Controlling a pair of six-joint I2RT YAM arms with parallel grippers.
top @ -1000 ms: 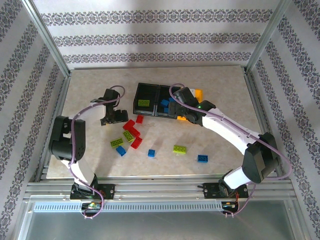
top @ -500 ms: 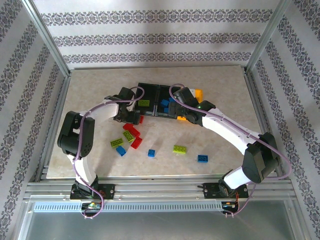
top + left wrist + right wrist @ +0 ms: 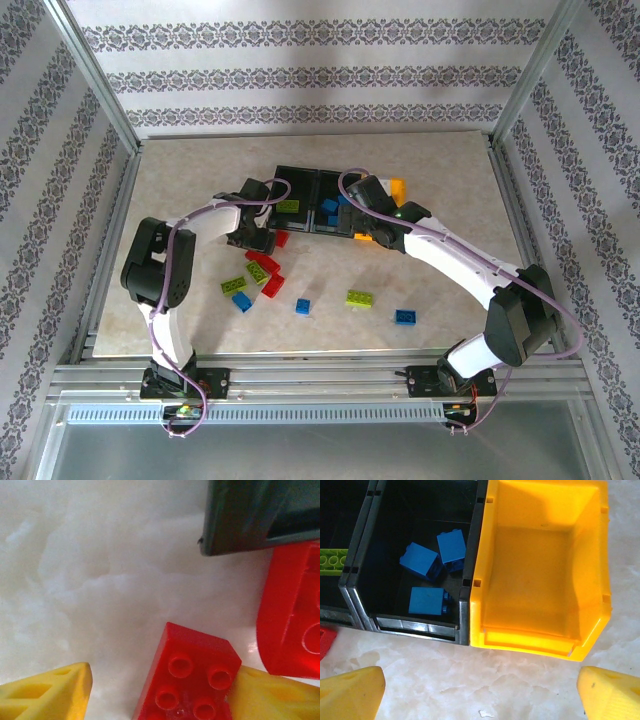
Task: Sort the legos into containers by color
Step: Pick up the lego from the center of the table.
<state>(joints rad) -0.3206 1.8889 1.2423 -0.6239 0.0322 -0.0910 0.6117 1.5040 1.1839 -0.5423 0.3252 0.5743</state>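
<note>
A red lego [image 3: 192, 680] lies studs-up between my left gripper's [image 3: 162, 700] yellow fingers. The right finger [image 3: 272, 695] touches it and the left finger [image 3: 50, 692] stands apart, so the jaws are open around it. Another red lego [image 3: 292, 615] lies to its right, by the corner of a black container [image 3: 250, 515]. From above, the left gripper [image 3: 255, 238] is low over the red legos [image 3: 263, 260] in front of the left black container [image 3: 293, 210]. My right gripper [image 3: 480, 695] hangs open and empty before the yellow container [image 3: 540, 575]. The middle black container [image 3: 415, 530] holds three blue legos [image 3: 427, 600].
A lime green lego [image 3: 332, 560] lies in the left black container. Loose on the table are green legos [image 3: 359, 297] [image 3: 234, 285], blue legos [image 3: 405, 316] [image 3: 303, 306] [image 3: 242, 301] and red ones [image 3: 272, 286]. Metal frame posts [image 3: 95, 90] fence the table.
My left arm has swung right from the table's left side to the red legos by the containers, and its jaws have narrowed. The right arm has not moved.
</note>
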